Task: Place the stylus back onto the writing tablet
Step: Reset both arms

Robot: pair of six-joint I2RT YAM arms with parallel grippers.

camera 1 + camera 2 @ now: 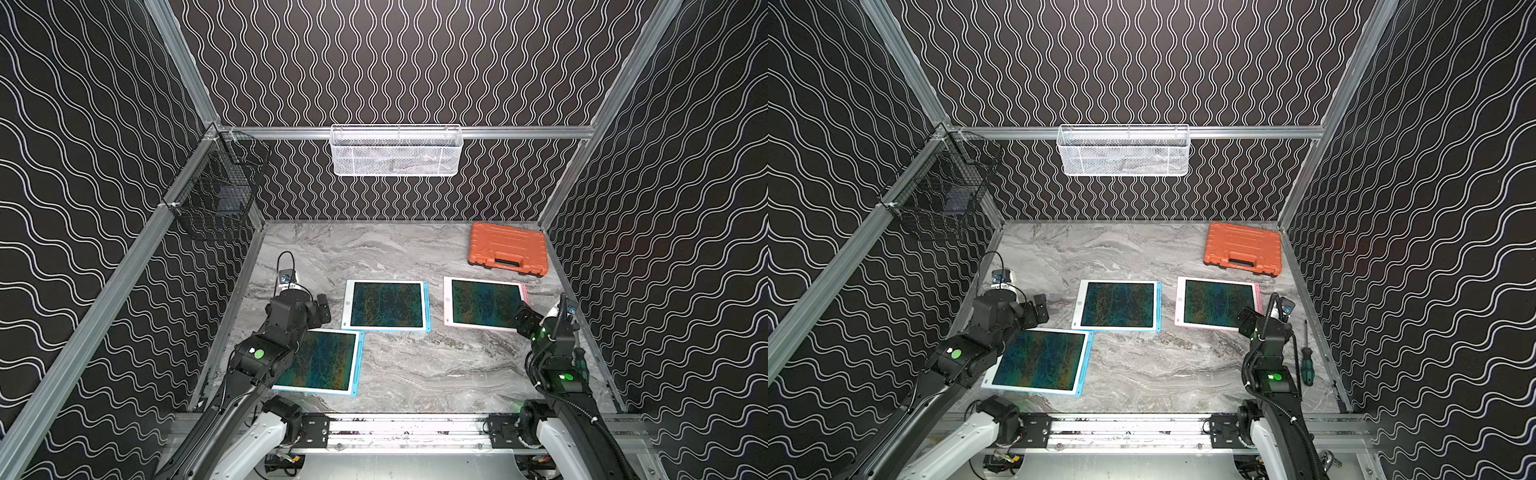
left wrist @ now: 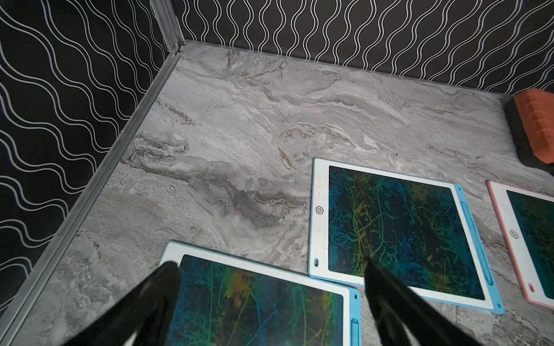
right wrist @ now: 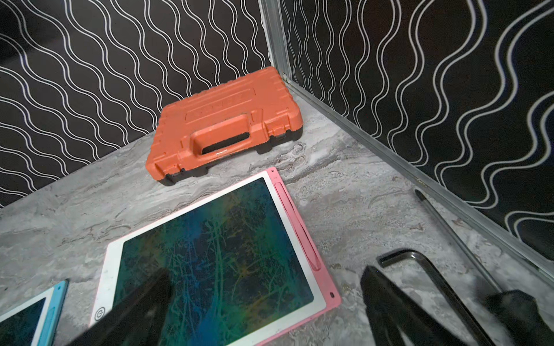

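i see both claws spread wide and empty: the left claw (image 2: 269,265) hangs over a blue-rimmed tablet (image 2: 257,299) far from the ribbed orange plastic case (image 3: 227,119), and the right claw (image 3: 263,274) is over the flat pink tablet (image 3: 209,254) just in front of that case. the slim pink stylus (image 3: 295,227) lies in the groove along that tablet's short edge. the table (image 1: 415,365) is grey veined marble, boxed by black walls (image 1: 415,62) with white wavy lines.
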